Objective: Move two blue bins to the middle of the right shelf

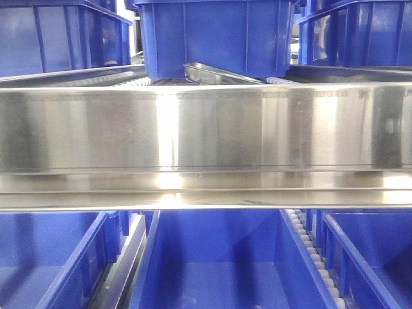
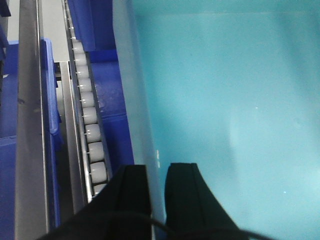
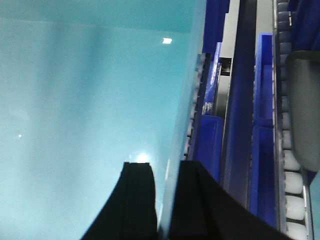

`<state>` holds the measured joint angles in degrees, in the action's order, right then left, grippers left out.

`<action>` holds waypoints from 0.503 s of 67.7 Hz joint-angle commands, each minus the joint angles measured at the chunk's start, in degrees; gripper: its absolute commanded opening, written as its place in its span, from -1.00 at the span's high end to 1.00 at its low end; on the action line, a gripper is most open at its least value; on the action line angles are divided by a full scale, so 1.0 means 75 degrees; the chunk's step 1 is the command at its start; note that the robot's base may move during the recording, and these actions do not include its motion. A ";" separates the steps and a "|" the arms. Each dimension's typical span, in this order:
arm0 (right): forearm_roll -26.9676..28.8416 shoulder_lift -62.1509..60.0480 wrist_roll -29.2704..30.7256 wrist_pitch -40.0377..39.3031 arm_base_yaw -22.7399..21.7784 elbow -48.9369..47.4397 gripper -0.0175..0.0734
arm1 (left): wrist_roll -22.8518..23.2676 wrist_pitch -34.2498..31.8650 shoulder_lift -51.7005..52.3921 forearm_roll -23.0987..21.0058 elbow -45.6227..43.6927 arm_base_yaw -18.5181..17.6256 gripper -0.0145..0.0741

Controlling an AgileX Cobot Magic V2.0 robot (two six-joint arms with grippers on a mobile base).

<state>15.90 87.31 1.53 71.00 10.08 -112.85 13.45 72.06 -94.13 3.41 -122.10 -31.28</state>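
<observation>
While left gripper (image 2: 157, 200) pinches a wall of the pale sky-blue smooth plastic bin (image 2: 225, 125), right gripper (image 3: 167, 200) pinches a like wall | bin just beside white roller track (image 2: 90, 130) | dark royal-blue plastic crates (image 2: 97, 25) beyond.

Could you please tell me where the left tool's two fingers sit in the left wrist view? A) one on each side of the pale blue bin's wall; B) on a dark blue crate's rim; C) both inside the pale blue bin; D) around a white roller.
A: the left tool has one dark finger on either side of the pale blue bin wall, apart from the white rollers.
</observation>
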 commanded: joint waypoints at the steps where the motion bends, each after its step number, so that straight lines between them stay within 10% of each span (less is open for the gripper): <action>1: 0.0363 -0.0088 0.0136 -0.0197 -0.0007 -0.0084 0.95 | -0.0177 -0.0280 0.0182 -0.0039 -0.0080 0.0037 0.92; 34: 0.0363 -0.0057 0.0136 -0.0140 -0.0007 -0.0084 0.95 | -0.0177 -0.0280 0.0387 0.0058 0.0415 0.0037 0.92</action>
<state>16.59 87.42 1.53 71.12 10.08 -112.85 13.22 72.06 -92.52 4.46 -118.70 -31.28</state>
